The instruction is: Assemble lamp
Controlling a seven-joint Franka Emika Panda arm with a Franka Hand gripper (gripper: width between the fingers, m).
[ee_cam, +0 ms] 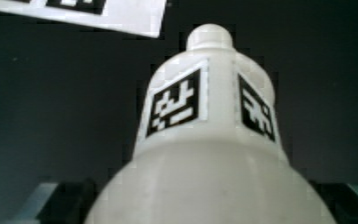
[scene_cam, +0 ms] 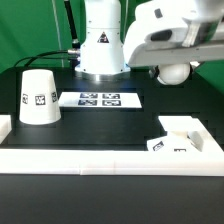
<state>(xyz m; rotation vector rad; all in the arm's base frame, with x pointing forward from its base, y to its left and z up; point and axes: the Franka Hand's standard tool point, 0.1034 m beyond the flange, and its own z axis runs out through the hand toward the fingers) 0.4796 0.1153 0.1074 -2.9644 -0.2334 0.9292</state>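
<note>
The white bulb (scene_cam: 176,71) hangs above the table at the exterior view's upper right, round head showing below my gripper (scene_cam: 172,55). In the wrist view the bulb (ee_cam: 202,120) fills the picture, its tagged neck pointing away from my gripper (ee_cam: 197,205), whose jaws are shut on the round head. The cone-shaped shade (scene_cam: 38,98) stands wide end down on the exterior view's left. The flat square base (scene_cam: 181,140) lies on the exterior view's right, below and in front of the bulb.
The marker board (scene_cam: 100,99) lies between shade and base and shows in the wrist view (ee_cam: 96,12). A low white wall (scene_cam: 100,158) runs along the table's front and right edges. The arm's white pedestal (scene_cam: 101,45) stands at the back.
</note>
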